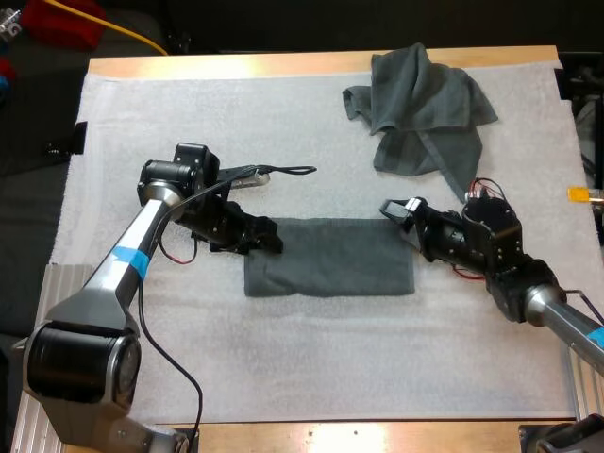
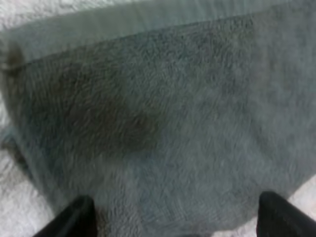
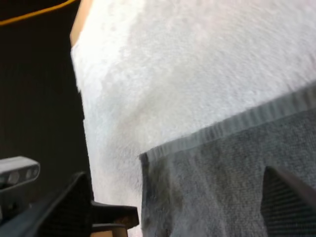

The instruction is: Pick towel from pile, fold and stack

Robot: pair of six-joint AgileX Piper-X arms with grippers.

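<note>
two dark grey-green towels lay on the white mat (image 1: pixel 283 377): a folded towel (image 1: pixel 330 257) flat near the middle, and a crumpled towel (image 1: pixel 420 109) well apart from it toward the far right. the left gripper (image 1: pixel 269 238) sat low at the folded towel's left end, its black fingers (image 2: pixel 74 219) spread wide and released, with the cloth lying between them. the right gripper (image 1: pixel 396 209) hovered at that towel's far right corner, its fingers (image 3: pixel 291 197) also parted and holding nothing, the towel's hemmed edge beneath them. the two grippers faced each other across the towel
</note>
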